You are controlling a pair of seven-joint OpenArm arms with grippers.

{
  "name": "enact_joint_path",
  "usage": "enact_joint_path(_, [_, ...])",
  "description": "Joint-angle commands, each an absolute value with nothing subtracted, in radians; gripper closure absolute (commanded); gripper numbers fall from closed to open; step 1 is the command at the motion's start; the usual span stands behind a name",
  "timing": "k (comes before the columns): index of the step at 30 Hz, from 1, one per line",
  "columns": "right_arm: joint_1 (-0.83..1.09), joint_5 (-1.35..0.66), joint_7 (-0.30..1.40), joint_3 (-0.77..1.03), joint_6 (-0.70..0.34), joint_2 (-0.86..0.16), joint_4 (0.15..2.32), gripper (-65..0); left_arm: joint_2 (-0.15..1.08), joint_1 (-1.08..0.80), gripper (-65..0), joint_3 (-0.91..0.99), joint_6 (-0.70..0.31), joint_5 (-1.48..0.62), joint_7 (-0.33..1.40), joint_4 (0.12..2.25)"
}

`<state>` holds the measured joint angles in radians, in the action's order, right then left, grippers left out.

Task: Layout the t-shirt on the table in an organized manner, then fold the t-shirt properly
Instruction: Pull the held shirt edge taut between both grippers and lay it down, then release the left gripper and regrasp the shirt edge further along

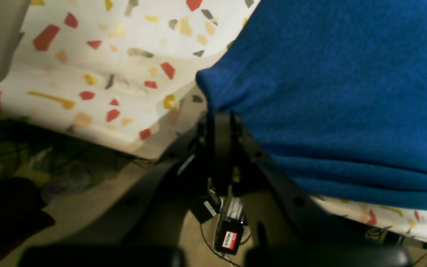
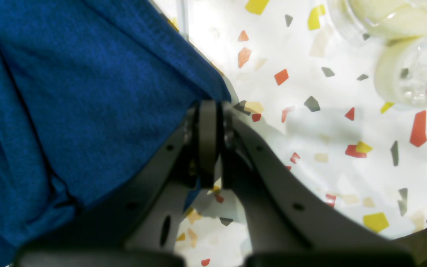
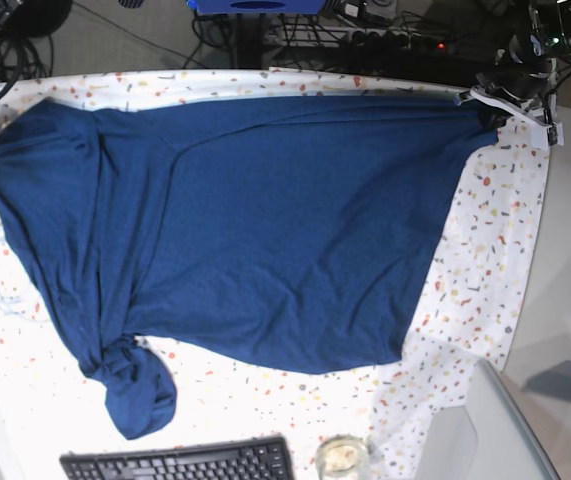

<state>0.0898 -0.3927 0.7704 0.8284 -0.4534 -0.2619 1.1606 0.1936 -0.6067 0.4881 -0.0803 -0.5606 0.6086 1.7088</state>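
Navy t-shirt (image 3: 265, 220) lies spread across the table (image 3: 485, 260), one sleeve bunched; left gripper (image 1: 219, 111) and right gripper (image 2: 209, 107) each pinch its far-edge corners.

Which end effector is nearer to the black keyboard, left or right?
Right. The right end effector holds the t-shirt at the base view's left edge, above the keyboard; the left end effector is at the far top-right corner.

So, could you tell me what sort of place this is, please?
Probably a robotics lab or workshop bench: a table under a speckled cloth, a keyboard at its edge, and cables and a power strip on the floor behind.
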Motion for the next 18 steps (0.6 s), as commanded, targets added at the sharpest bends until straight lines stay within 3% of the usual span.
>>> enact_joint_path(1, [0.085,-0.398,0.754,0.832,-0.452,-0.282,1.181,0.0,0.205,-0.61,0.0,0.496,-0.074,-0.562,0.595,1.696])
enact_joint_path(11, [0.091,-0.398,0.76,0.832,-0.452,-0.28,1.181,0.0,0.191,-0.611,-0.7,0.498,-0.074,-0.565,0.59,1.629])
enact_joint_path(15, [0.101,-0.398,0.76,0.832,-0.452,-0.28,1.182,0.0,0.147,-0.61,-18.8,0.565,-0.074,-0.565,0.595,1.653])
enact_joint_path(18, [0.104,-0.398,0.76,0.832,-0.452,-0.28,1.182,0.0,0.11,-0.613,-25.7,0.671,-0.077,-0.565,0.595,1.702])
